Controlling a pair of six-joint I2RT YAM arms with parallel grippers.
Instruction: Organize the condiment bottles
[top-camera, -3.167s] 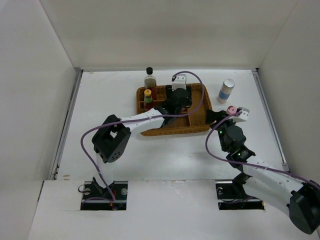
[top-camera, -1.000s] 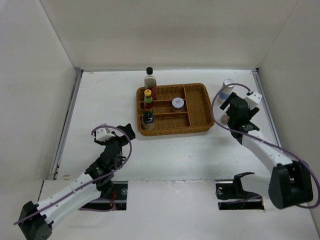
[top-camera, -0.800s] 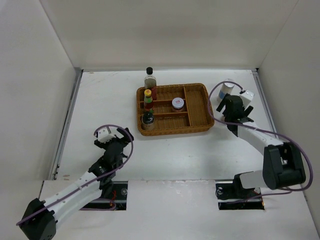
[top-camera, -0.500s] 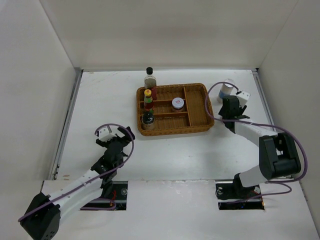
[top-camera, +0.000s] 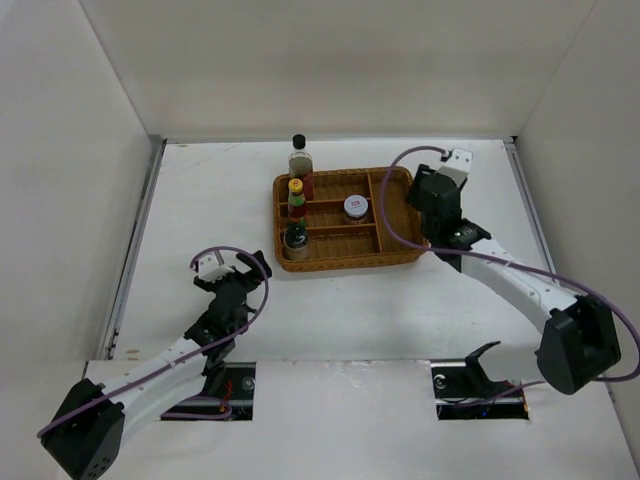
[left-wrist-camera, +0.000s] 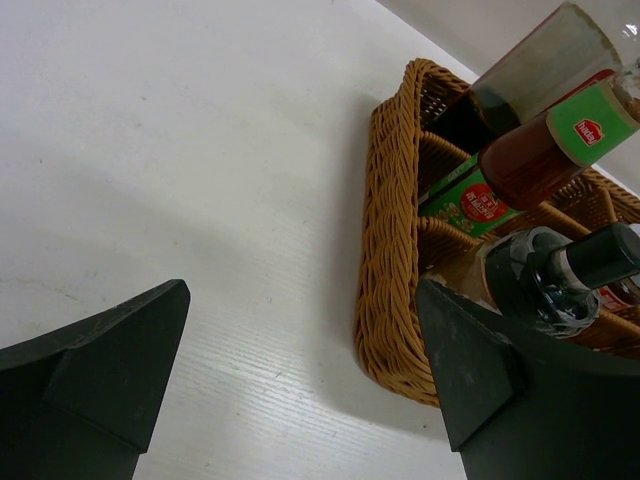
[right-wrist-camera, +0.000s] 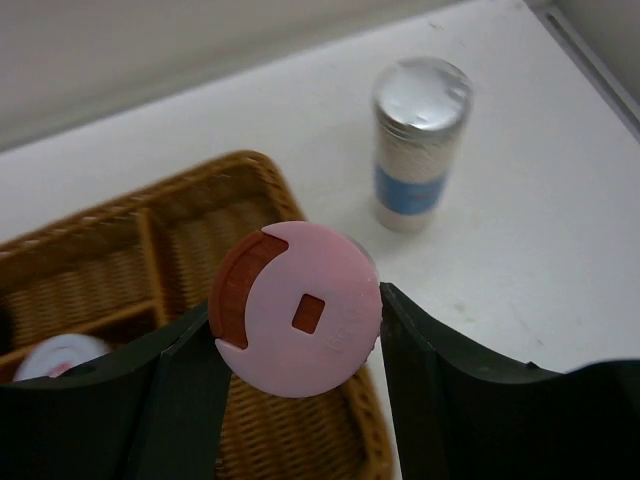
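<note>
Right gripper (right-wrist-camera: 295, 340) clamps the pink-lidded jar (right-wrist-camera: 297, 308) between its fingers, wicker tray (right-wrist-camera: 250, 175) rim right below. White blue-banded cylinder (right-wrist-camera: 418, 140) stands just beyond. Left gripper (left-wrist-camera: 300, 330) gapes wide, tray corner ahead-right.

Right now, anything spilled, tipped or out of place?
Nothing spilled or tipped. One stray: the white blue-banded canister stands upright on the table, right of the basket, outside it. The pink-lidded jar is clamped in the right gripper by the basket's right rim, not set down yet.
</note>
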